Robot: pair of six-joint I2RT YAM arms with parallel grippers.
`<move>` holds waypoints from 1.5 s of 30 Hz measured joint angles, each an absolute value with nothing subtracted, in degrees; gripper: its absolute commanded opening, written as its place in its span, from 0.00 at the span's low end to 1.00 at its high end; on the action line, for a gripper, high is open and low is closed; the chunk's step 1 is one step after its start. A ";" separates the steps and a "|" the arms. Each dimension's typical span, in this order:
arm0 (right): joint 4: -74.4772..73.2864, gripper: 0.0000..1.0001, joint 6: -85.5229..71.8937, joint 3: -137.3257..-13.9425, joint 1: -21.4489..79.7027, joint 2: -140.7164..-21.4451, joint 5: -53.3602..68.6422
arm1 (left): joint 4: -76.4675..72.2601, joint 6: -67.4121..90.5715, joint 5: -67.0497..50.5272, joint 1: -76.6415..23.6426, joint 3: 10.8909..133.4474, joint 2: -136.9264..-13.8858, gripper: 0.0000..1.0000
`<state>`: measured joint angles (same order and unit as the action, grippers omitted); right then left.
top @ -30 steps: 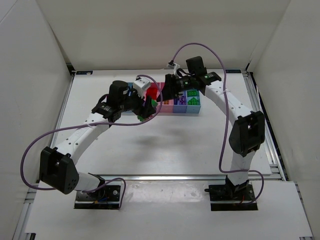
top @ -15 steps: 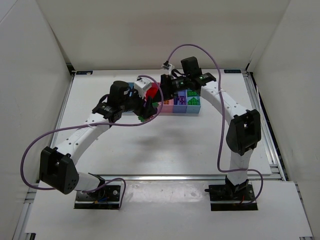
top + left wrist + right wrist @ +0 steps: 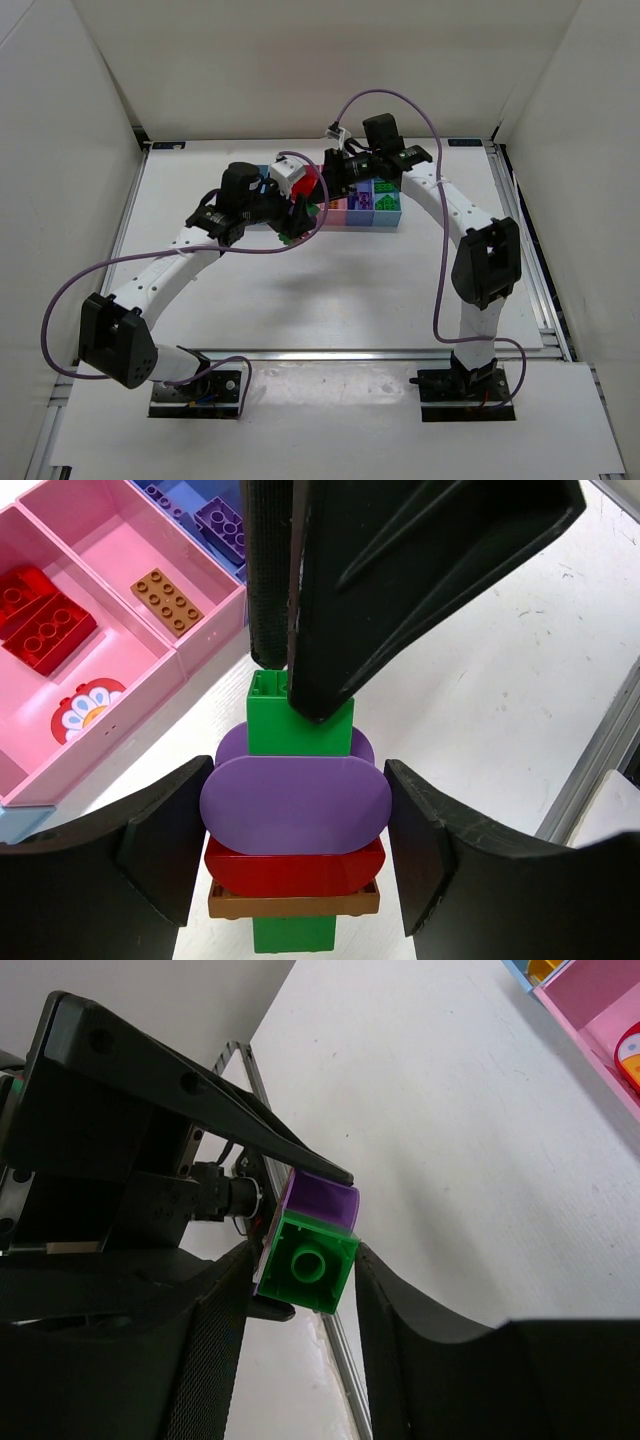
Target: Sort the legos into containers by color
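Right hand (image 3: 300,1290), jaws apart a moment ago, now is closing on the green brick (image 3: 300,725) at the end of the mixed stack (image 3: 295,805). The left hand (image 3: 295,850) clamps this stack above the tabletop (image 3: 480,710), beside the tray (image 3: 180,660). Apparently ready for pulling colours apart.

I see a stack (image 3: 296,805) of green, purple, red and orange legos held beside the tray (image 3: 212,630). Red bricks (image 3: 45,630) lie in one pink compartment, an orange brick (image 3: 166,598) in the next.
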<state>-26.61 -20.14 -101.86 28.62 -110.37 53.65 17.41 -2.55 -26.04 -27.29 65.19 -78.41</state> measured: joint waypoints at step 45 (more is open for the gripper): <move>-26.79 0.00 -20.51 -104.14 21.63 -110.17 50.35 | 14.85 -3.51 -22.46 -28.10 62.57 -77.97 0.26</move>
<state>-26.79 -20.51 -104.14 21.63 -110.17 50.35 14.85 -3.51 -22.46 -28.10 62.57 -77.97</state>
